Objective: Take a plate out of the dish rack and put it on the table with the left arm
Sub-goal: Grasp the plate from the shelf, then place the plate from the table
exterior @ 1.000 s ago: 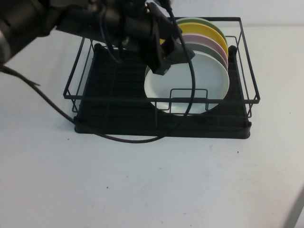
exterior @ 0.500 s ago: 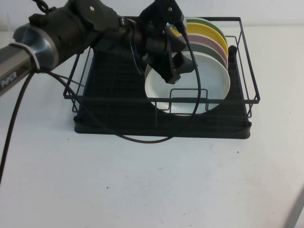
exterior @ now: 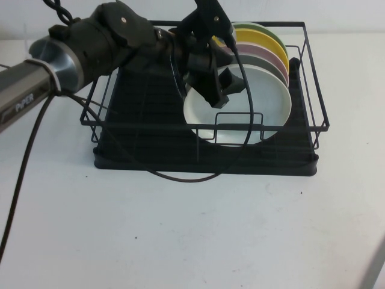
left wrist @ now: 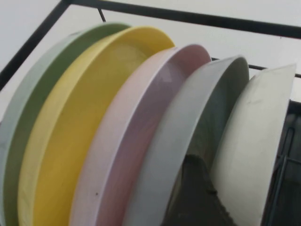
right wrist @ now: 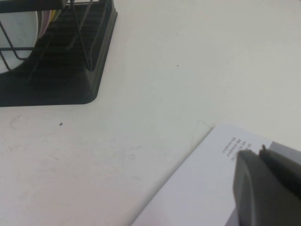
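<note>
The dish rack [exterior: 204, 162] is sitting on the table [exterior: 180, 241], holding five plates on edge: green, yellow, pink, grey-blue, and the white plate [exterior: 264, 111] at the front. The left gripper [exterior: 224, 84] is hanging over that plate's top rim, fingers apart, one finger [left wrist: 195, 197] showing behind it. The right gripper [right wrist: 263, 188] is lying low by a white sheet [right wrist: 197, 188]; it is closed and empty.

bright even light | soft shadows | wrist foregrounds blurred

White table [exterior: 180, 241], dish rack [exterior: 150, 129], paper [right wrist: 202, 188]
</note>
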Controlling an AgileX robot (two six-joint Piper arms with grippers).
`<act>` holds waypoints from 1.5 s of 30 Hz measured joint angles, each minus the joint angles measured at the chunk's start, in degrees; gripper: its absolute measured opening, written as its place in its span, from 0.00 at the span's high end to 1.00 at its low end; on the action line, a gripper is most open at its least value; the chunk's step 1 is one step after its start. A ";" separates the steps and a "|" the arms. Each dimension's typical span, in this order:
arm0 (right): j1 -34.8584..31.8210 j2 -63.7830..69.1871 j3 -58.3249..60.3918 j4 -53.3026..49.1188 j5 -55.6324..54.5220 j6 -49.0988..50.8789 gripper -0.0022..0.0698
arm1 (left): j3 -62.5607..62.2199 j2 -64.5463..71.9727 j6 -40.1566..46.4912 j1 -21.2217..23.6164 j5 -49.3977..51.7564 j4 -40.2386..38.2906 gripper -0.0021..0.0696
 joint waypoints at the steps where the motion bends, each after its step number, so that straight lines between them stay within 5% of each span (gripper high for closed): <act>1: 0.00 0.00 0.00 0.00 0.00 0.00 1.00 | 0.00 0.31 0.00 0.00 0.00 0.00 0.40; 11: 0.00 0.00 0.00 0.00 0.00 0.00 1.00 | 0.00 1.42 0.10 0.00 -1.55 -0.10 0.44; 21: 0.00 0.00 0.00 0.00 0.00 0.00 1.00 | -0.09 1.42 1.53 0.00 -3.37 0.66 0.84; 38: 0.00 0.00 0.00 0.00 0.00 0.00 1.00 | -3.85 -11.00 0.00 0.00 2.35 0.79 0.87; 45: 0.00 0.00 0.00 0.00 0.00 0.00 1.00 | -4.28 -20.31 -22.08 0.00 20.01 6.53 0.88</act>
